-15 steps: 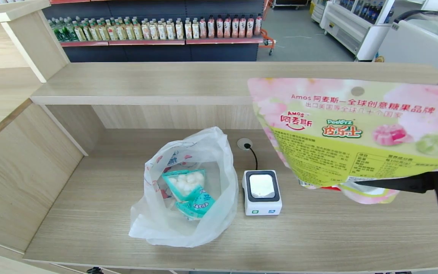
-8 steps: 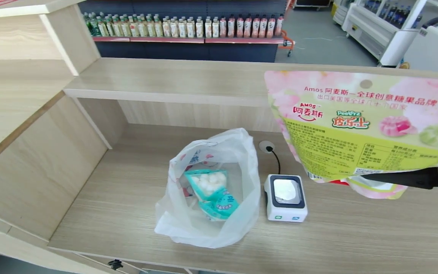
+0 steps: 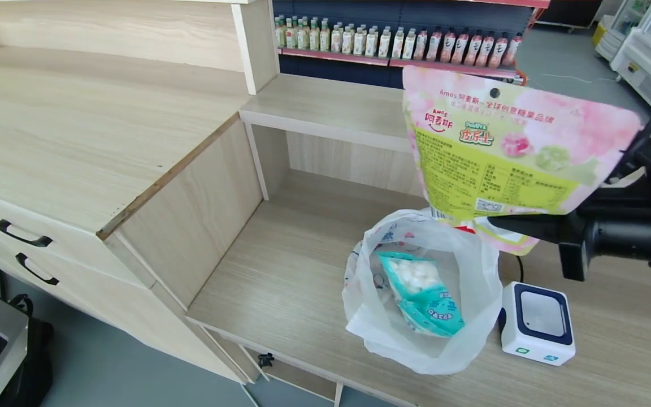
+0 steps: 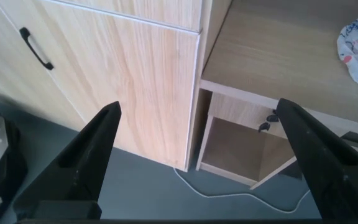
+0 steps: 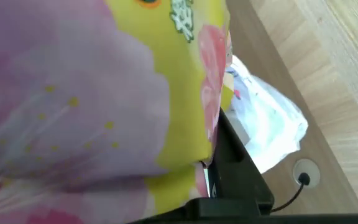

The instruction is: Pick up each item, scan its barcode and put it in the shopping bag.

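Currently the right jaws are clenching the lower edge of the pink-and-yellow printed candy pouch (image 3: 500,164). The pouch is hanging upright in the air, with its hang-hole end uppermost and its printed back panel facing the head camera. In the head view its bottom edge is overlapping the far rim of the white translucent plastic shopping bag (image 3: 481,282). The pouch is therefore sitting above and behind the bag mouth, not inside it. Whether it is touching the rim cannot be told.

The left jaws are standing wide apart and are gripping nothing. They are hanging off the table's left front corner and pointing down at the grey floor (image 4: 166,193) in front of the light wood cabinet front with a black handle (image 4: 135,81).

The light wood table (image 3: 303,265) is offering open surface to the left of the bag, as far as the wooden side panel (image 3: 190,226). A raised wooden ledge (image 3: 331,107) is bounding the recess at the back. The bag is standing near the table's front edge.

The bag is standing open with its mouth upward and is holding one teal snack packet. Just beside the bag, on the robot's right, the white box-shaped barcode scanner with a dark-framed window (image 3: 536,323) is sitting on the table with its window upward. Its black cable (image 3: 520,265) is running back toward the rear of the table.
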`<state>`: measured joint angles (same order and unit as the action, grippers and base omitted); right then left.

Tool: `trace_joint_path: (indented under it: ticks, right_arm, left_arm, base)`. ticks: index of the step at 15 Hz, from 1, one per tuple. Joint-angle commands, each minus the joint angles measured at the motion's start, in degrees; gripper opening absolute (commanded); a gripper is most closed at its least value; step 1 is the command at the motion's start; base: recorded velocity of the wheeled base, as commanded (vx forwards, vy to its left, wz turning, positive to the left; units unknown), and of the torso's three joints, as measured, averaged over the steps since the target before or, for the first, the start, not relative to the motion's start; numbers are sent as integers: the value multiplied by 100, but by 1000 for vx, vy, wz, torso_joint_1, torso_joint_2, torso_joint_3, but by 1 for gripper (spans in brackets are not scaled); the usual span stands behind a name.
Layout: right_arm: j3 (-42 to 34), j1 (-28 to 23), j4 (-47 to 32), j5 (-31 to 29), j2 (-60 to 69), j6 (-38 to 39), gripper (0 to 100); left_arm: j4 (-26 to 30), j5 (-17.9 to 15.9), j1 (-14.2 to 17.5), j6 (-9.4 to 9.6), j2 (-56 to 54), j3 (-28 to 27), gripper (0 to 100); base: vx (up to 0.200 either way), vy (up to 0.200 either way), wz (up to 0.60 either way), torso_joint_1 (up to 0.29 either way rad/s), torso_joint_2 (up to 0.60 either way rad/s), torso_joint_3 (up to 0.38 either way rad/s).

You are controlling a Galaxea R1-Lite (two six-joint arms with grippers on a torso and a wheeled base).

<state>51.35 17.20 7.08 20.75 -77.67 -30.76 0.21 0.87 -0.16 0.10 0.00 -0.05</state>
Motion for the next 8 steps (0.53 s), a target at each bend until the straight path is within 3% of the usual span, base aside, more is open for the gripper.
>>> trace_joint_path:
  ticks: [1, 5, 8]
  right_arm:
    - [-819, -507, 918, -1, -609, -124, 0]
    - [-1434, -929, 1981, 175, -1049, -1723, 0]
    - [-1575, -929, 2359, 272, -1260, -1873, 0]
  left_arm:
    - [-3, 1, -2, -1, 0, -4, 100]
    - [-3, 1, -2, -1, 0, 5, 100]
    - [-3, 1, -2, -1, 0, -4, 100]
  base:
    - [0, 0, 0, 0, 0, 0]
    - [0, 0, 0, 0, 0, 0]
    - [0, 0, 0, 0, 0, 0]
